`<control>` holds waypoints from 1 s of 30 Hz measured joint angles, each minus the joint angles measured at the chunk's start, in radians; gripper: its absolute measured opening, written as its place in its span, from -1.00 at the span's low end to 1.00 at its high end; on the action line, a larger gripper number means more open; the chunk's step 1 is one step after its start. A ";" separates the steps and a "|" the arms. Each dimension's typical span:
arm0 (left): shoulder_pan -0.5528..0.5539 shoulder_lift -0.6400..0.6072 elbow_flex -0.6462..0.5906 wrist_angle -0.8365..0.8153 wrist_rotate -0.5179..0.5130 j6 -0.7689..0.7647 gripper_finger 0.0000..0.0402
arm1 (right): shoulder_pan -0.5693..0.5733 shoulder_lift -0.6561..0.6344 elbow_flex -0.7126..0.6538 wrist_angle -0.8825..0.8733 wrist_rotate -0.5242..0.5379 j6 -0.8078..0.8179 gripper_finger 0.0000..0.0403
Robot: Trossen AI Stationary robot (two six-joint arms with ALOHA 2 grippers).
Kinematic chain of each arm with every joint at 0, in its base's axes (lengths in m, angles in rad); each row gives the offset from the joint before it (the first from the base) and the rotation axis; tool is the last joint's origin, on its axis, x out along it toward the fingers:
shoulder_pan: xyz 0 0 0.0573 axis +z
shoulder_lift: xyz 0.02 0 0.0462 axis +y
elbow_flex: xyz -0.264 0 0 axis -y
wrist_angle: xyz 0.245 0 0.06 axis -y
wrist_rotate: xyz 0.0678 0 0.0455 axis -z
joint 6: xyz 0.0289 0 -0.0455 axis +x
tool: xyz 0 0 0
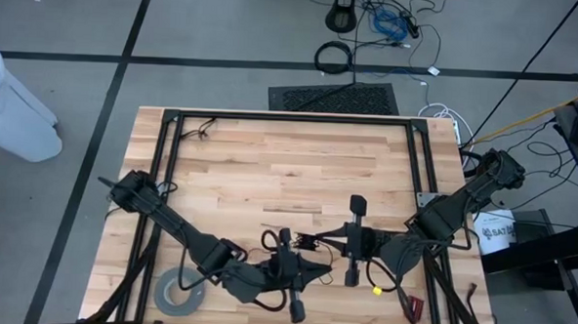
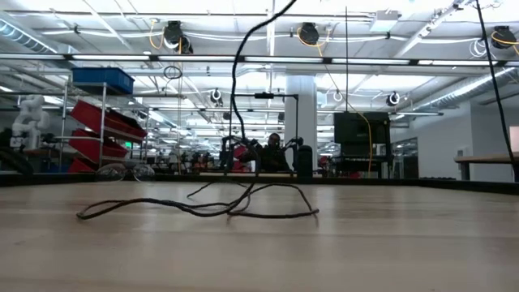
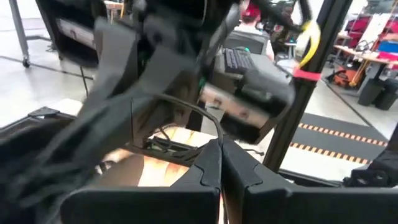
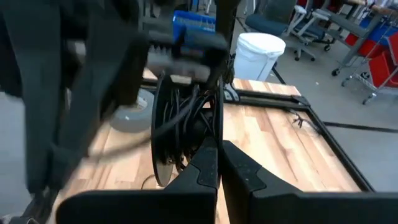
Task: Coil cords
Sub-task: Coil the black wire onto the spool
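Dark fingers (image 4: 214,165) of the right gripper (image 1: 326,250) were pressed together, their tips at a small round black disc (image 4: 186,127) standing on edge with thin dark wire wound on it. Whether they actually pinched the wire could not be told. Facing it from the other side, the left gripper (image 1: 315,271) was also squeezed shut, and a strand of the thin wire (image 3: 193,109) curved down to its fingertips (image 3: 219,163). Both grippers met high over the front middle of the wooden bench (image 1: 269,161). Seen from bench height, loose loops of the wire (image 2: 203,208) lay on the boards, one strand rising upward. A wide grey tape roll (image 1: 179,292) lay near the front left corner, beside the left arm.
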 joint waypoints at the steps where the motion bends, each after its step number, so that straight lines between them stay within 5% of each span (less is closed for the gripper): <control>1: 0.002 0.003 0.000 -0.004 0.000 -0.002 -1.00 | 0.000 0.000 0.000 0.013 0.000 -0.006 -1.00; 30: -0.026 0.044 0.000 -0.188 -0.014 -0.086 -1.00 | 0.053 -0.019 0.000 0.077 0.052 -0.007 -1.00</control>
